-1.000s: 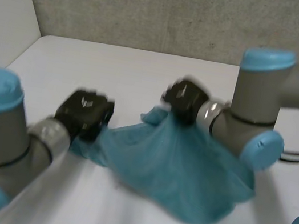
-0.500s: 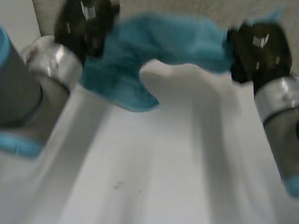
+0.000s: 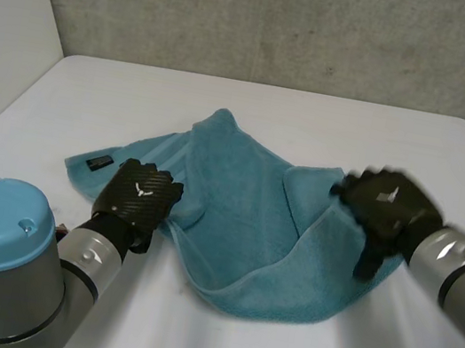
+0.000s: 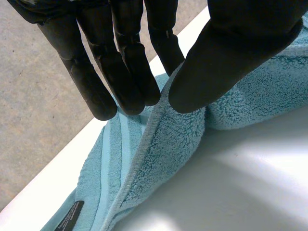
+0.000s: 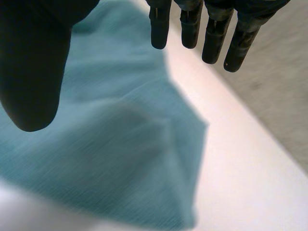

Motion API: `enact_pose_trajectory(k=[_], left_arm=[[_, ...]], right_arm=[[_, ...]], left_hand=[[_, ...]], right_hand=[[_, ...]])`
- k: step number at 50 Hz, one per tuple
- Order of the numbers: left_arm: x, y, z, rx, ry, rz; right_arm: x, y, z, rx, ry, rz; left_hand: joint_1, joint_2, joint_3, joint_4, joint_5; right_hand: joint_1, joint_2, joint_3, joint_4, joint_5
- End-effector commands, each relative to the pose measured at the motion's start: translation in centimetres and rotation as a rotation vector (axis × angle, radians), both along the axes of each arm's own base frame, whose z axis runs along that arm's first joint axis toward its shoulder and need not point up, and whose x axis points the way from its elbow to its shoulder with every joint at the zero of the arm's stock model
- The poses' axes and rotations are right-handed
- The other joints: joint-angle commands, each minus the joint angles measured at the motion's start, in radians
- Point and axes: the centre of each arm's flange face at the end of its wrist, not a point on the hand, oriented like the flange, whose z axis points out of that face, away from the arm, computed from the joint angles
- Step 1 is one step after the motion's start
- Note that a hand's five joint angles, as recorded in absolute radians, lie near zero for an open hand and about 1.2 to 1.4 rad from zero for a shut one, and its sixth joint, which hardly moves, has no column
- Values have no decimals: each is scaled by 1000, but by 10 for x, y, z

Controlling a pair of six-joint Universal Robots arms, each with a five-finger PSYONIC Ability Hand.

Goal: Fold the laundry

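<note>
Left hand (image 4: 240,43) of mine pinches a hemmed edge of the teal towel (image 3: 242,221) between thumb and straight fingers. Right hand (image 5: 33,62) hangs spread and empty over the towel's opposite side. The towel lies rumpled on the white table (image 3: 331,124). The writing on its black label (image 3: 99,163) is too small to read.

The black label (image 3: 100,163) on the towel (image 3: 241,230) cannot be read

Pretty fluffy teal terry towel (image 3: 242,221) with a flat woven band, smooth white tabletop (image 3: 315,116), kinda glossy black weave-pattern shell on left hand (image 3: 141,194), rough speckled grey wall (image 3: 286,21).
</note>
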Motion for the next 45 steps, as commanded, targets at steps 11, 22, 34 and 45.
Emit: enact_pose_trajectory(k=[11, 22, 34, 45], left_arm=[[0, 0, -2, 5, -3, -1], [2, -1, -3, 8, -4, 5], [3, -5, -2, 4, -2, 13], [4, -5, -3, 8, -4, 15]], right_arm=[[27, -71, -6, -17, 85, 127], [37, -98, -55, 109, 127, 151], [41, -99, -82, 167, 139, 169], [43, -95, -91, 188, 148, 177]], left_hand=[[274, 195, 201, 200, 225], [274, 195, 201, 200, 225], [274, 195, 201, 200, 225], [274, 195, 201, 200, 225]], right_hand=[[219, 206, 213, 194, 188], [436, 423, 431, 411, 405], [428, 415, 422, 402, 397], [589, 576, 583, 563, 558]])
